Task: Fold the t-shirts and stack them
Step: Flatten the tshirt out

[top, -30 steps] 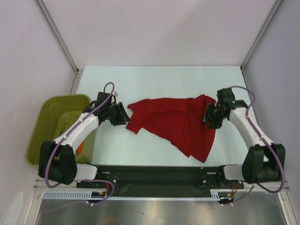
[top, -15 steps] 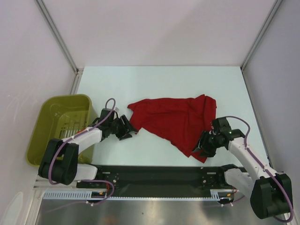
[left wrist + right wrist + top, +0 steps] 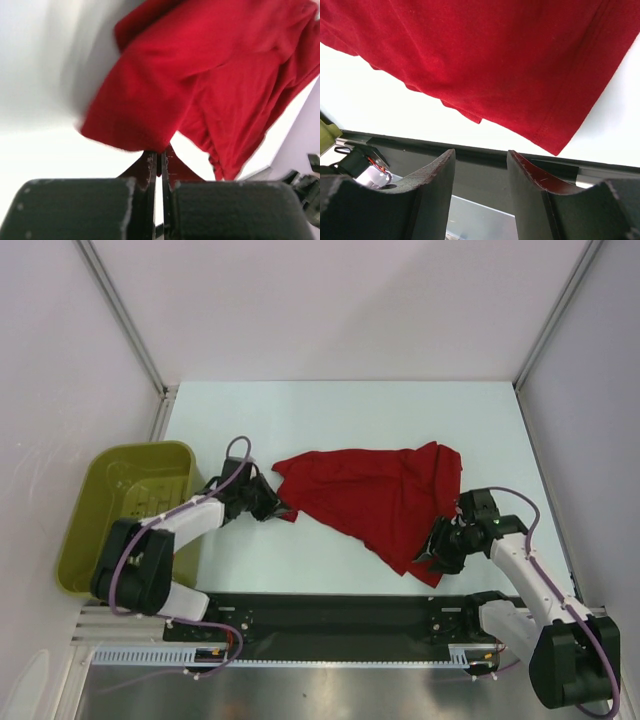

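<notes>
The red t-shirt (image 3: 370, 502) lies crumpled near the middle of the pale, smooth table (image 3: 330, 420), soft knit cloth in loose folds, with a stitched hem running to a pointed corner at its near right; the left gripper (image 3: 272, 508) sits at the shirt's left corner, its dark, grainy fingers (image 3: 90, 210) pressed together on a tuck of the cloth; the right gripper (image 3: 432, 555) is just by that pointed corner, curved fingers (image 3: 427, 185) spread apart, holding nothing; a green plastic bin (image 3: 140, 448) stands at the left.

White arms (image 3: 188, 516), black hands (image 3: 280, 511), purple cables (image 3: 236, 441).
</notes>
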Tool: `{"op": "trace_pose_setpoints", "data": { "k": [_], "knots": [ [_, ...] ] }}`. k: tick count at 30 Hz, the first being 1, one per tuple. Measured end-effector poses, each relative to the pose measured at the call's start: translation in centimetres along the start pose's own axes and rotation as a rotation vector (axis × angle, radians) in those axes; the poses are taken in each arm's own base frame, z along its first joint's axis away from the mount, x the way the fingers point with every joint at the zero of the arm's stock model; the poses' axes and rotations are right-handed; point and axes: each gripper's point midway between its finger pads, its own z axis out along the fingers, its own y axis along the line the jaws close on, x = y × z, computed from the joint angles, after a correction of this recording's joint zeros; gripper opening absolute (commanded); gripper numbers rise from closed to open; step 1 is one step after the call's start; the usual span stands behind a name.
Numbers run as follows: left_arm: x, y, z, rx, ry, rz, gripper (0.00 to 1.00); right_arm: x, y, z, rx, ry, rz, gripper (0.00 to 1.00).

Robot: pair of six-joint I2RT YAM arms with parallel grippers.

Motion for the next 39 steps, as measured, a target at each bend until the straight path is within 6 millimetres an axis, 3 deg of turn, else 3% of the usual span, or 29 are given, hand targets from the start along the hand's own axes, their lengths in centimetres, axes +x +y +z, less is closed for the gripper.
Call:
{"op": "trace_pose_setpoints", "data": {
  "k": [2,6,8,10,12,13,14,17,20,22,25,26,28,30,32,35,37,39],
  "knots": [
    [-1.1,-1.6,-1.7,-0.016,-0.061,0.060,0.00,0.0,0.0,0.0,-0.001,0.003,-0.003,0.52],
    [-3.4,-6.5,-8.3,0.050,-0.254,0.188,0.00,0.1,0.0,0.0,-0.002,0.008,-0.010,0.52],
    [-3.6,-7.9,-10.9,0.083,-0.321,0.222,0.00,0.1,0.1,0.0,-0.005,0.011,-0.012,0.52],
    [-2.3,-8.7,-11.8,0.097,-0.324,0.256,0.00,0.1,0.0,0.0,-0.005,0.015,-0.010,0.52],
    [0.5,-9.4,-11.1,0.106,-0.254,0.299,0.01,0.2,0.0,0.1,-0.003,0.020,-0.007,0.52],
    [2.4,-9.6,-10.3,0.106,-0.199,0.322,0.11,0.2,0.0,0.1,-0.002,0.022,-0.005,0.52],
    [4.4,-9.6,-9.4,0.102,-0.141,0.351,0.34,0.2,-0.1,0.1,0.000,0.024,-0.002,0.52],
    [9.9,-7.6,-6.0,0.024,0.063,0.409,0.64,0.1,0.0,0.1,-0.001,0.027,-0.002,0.52],
    [12.0,-4.3,-4.6,-0.103,0.176,0.435,0.69,-0.1,0.2,0.0,-0.005,0.020,-0.007,0.52],
    [11.9,-3.2,-5.2,-0.150,0.176,0.449,0.68,-0.3,0.3,-0.1,-0.006,0.016,-0.007,0.52],
    [10.6,-4.3,-7.7,-0.089,0.093,0.453,0.62,-0.2,0.3,-0.3,-0.007,0.014,-0.007,0.52],
    [9.9,-4.8,-8.7,-0.052,0.053,0.444,0.53,-0.2,0.3,-0.4,-0.009,0.011,-0.008,0.52],
    [8.4,-4.9,-9.9,0.006,-0.023,0.398,0.45,-0.2,0.4,-0.5,-0.016,0.001,-0.013,0.52],
    [6.9,-3.2,-10.0,0.028,-0.072,0.322,0.41,-0.2,0.5,-0.7,-0.022,-0.008,-0.017,0.52],
    [5.9,0.4,-8.8,-0.007,-0.092,0.210,0.40,-0.3,0.5,-0.7,-0.025,-0.013,-0.019,0.52],
    [6.4,5.5,-7.0,-0.098,-0.056,0.086,0.42,-0.2,0.6,-0.8,-0.025,-0.013,-0.014,0.52],
    [7.4,6.7,-6.4,-0.131,-0.002,0.055,0.43,-0.2,0.6,-0.8,-0.025,-0.012,-0.009,0.52],
    [7.5,6.6,-5.9,-0.134,0.030,0.049,0.43,-0.2,0.6,-0.8,-0.024,-0.011,-0.006,0.53]
  ]
}}
